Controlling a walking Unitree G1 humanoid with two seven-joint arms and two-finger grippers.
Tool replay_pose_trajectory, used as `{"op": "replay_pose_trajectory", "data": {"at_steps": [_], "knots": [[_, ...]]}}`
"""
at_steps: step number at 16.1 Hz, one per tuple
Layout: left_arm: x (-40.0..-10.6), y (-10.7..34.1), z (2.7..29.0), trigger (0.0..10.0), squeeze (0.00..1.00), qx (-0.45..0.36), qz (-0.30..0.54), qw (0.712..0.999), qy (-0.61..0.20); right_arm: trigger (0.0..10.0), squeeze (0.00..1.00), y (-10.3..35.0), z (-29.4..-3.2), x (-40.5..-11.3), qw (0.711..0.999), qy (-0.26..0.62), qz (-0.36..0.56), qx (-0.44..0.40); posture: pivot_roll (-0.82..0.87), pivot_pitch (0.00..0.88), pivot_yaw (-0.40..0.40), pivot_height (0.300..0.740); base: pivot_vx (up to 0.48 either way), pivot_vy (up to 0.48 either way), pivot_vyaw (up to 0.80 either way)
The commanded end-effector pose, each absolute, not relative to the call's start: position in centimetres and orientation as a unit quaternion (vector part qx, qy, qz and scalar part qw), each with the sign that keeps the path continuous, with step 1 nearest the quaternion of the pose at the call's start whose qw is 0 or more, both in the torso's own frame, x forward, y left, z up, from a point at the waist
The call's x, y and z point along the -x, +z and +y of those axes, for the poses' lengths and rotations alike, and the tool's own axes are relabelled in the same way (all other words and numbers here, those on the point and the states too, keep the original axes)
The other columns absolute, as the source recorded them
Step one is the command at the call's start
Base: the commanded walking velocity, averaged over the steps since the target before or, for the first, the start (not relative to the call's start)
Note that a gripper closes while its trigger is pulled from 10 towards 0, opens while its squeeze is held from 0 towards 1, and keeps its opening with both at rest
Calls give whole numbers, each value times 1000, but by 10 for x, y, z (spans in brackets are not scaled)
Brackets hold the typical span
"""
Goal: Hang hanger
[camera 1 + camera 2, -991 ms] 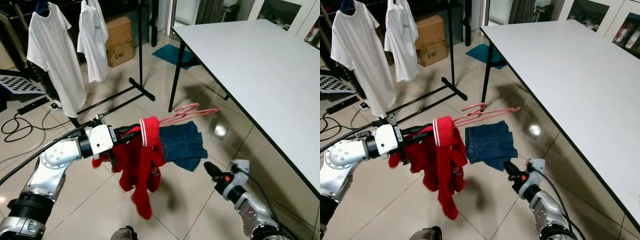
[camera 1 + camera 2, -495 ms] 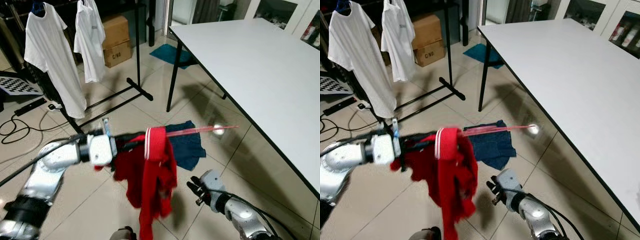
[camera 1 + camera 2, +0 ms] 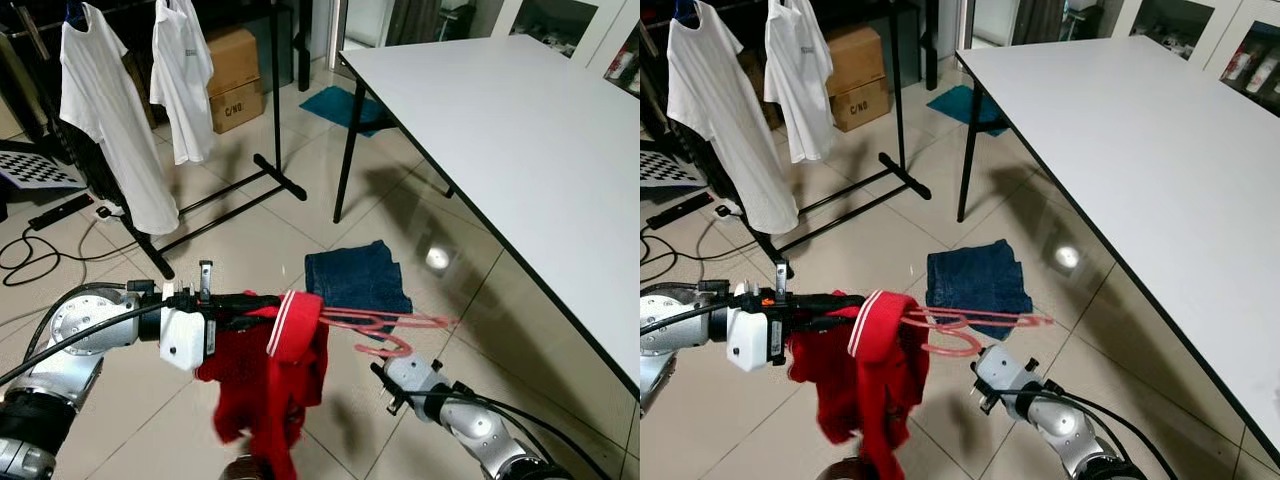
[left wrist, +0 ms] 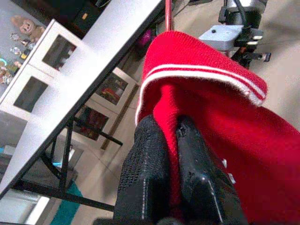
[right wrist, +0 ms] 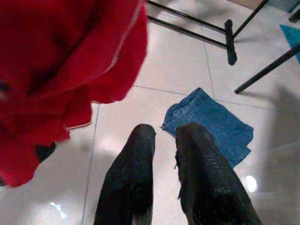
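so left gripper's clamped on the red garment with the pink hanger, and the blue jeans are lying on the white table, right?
Not quite. The blue jeans lie on the tiled floor beside the white table, not on it; the left eye view shows this. The rest holds: the left gripper is clamped on the red garment, with the pink hanger sticking out of it.

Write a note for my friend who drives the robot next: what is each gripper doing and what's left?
Left gripper: shut on the red garment, which hangs on the pink hanger held out over the tiled floor.
Right gripper: holds nothing, fingers nearly together, low beneath the hanger's hook end.
Clothes rack stands ahead on the robot's left with two white T-shirts on it. Folded jeans lie on the floor.
Done: garment on the hanger.
Left: carry it to the rack and hook it on.
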State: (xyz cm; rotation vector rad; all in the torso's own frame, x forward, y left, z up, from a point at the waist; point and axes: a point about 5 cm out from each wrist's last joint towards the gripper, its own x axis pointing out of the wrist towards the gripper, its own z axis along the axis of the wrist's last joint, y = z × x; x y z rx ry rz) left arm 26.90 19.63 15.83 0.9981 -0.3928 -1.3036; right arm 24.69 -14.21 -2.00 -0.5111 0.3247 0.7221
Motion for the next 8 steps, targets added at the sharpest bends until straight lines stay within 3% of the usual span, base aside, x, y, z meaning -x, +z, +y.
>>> {"op": "replay_pose_trajectory", "data": {"at_steps": [1,8], "knots": [[-272,169,195,10000,0,-470,-201,638,-576,10000,0,-26,-140,-240,885,355,164,252,199,106,-27,740,0,0,0],[-278,169,200,10000,0,-517,-222,598,-570,10000,0,-30,-133,-236,878,361,168,266,198,104,-25,740,0,0,0]]}}
